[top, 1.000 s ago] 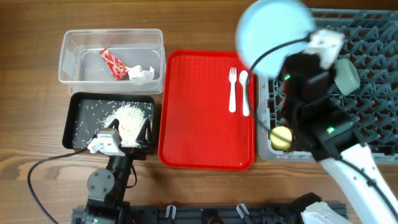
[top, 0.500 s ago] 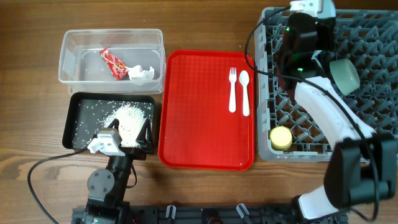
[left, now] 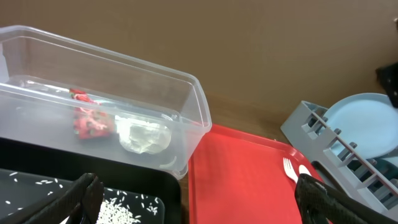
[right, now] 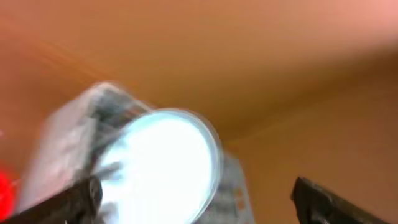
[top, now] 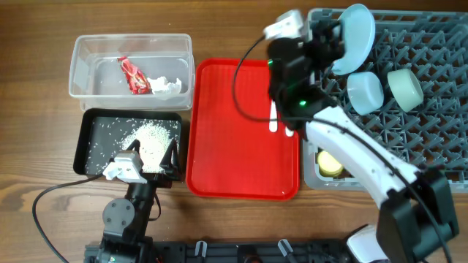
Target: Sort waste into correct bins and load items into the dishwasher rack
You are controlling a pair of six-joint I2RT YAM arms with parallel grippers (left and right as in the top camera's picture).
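Since a second ago the plate (top: 357, 28) has left the right gripper (right: 199, 202) and stands on edge in the rack's (top: 439, 131) far left corner, and the right arm has swung left over the red tray (top: 234, 146). Its jaws are spread wide and empty; the wrist view, blurred, shows the plate beyond them, apart from both fingers. The left gripper (left: 199, 199) is also wide open with nothing in it, low over the black tray (top: 82, 142), which holds the rice (top: 150, 135). The tub (top: 80, 73) holds the wrapper (top: 133, 75) and napkin (top: 164, 85). In the rack are a blue bowl (top: 364, 91), green bowl (top: 404, 86) and cup (top: 330, 162). Fork (top: 273, 124) and spoon (top: 289, 130) lie on the red tray, partly hidden by the arm.
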